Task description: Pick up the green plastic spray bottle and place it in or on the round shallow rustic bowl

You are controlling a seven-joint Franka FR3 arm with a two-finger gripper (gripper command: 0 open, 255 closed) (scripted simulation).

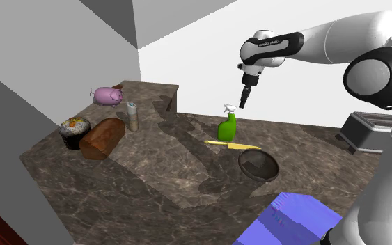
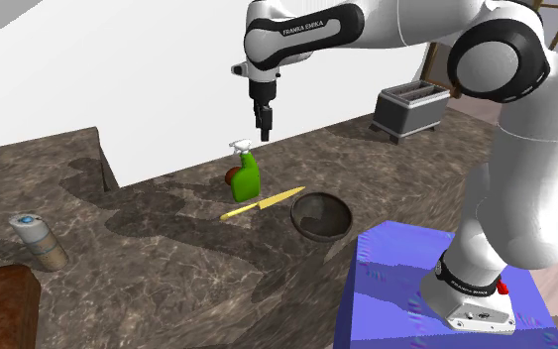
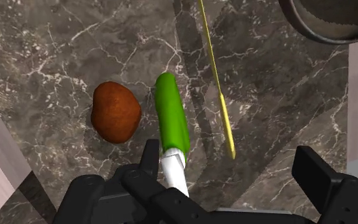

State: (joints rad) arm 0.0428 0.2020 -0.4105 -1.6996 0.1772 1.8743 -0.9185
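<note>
Shoulder view: dark marble counter (image 1: 152,181); the green spray bottle (image 1: 228,127) stands upright near the bowl (image 1: 246,156), with the gripper (image 1: 244,103) just above its nozzle. Second exterior view: aligned, no contact. Wrist view: fingers (image 3: 320,175) spread, bottle head between them unclasped, presumably ready for descent.

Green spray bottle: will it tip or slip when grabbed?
Probably tippy: the green spray bottle stands upright, tall over a narrow base, so a sideways nudge could topple it toward the yellow knife. Its smooth, tapering body may slip. It sits nearer one finger of the open gripper, which would likely push it first.
</note>
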